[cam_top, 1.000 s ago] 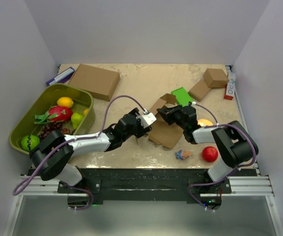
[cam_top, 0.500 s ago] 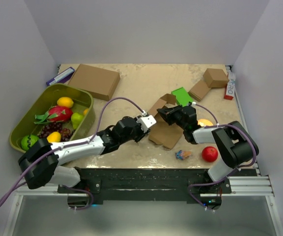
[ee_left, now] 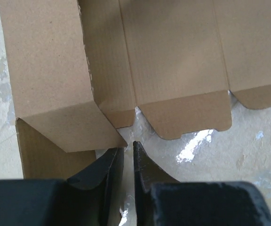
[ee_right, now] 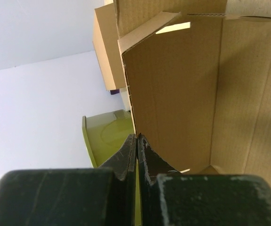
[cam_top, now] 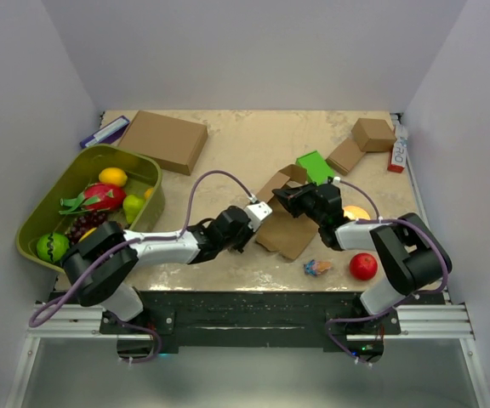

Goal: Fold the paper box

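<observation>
The paper box (cam_top: 286,228) is a flat creased brown sheet with side tabs, mid-table between both arms. In the left wrist view, the paper box (ee_left: 173,61) has its left panel folded over. That panel's corner sits just over my left gripper (ee_left: 128,149), which is open by only a narrow slit, with bare table showing through it. My left gripper (cam_top: 247,224) is at the sheet's left edge. My right gripper (ee_right: 136,137) is shut at the upper edge of a raised panel of the paper box (ee_right: 182,94), and that edge runs into its fingertips. My right gripper (cam_top: 284,197) is at the sheet's far end.
A green bin (cam_top: 92,200) of toy fruit stands at the left. A larger brown box (cam_top: 164,140) lies at the back left, and a small brown box (cam_top: 373,133) at the back right. A green card (cam_top: 316,164), a red ball (cam_top: 363,265) and a small toy (cam_top: 317,268) lie near the sheet.
My left gripper has closed from wide open to a narrow slit, and its arm has shifted nearer along the sheet's left edge. The right arm has stayed put.
</observation>
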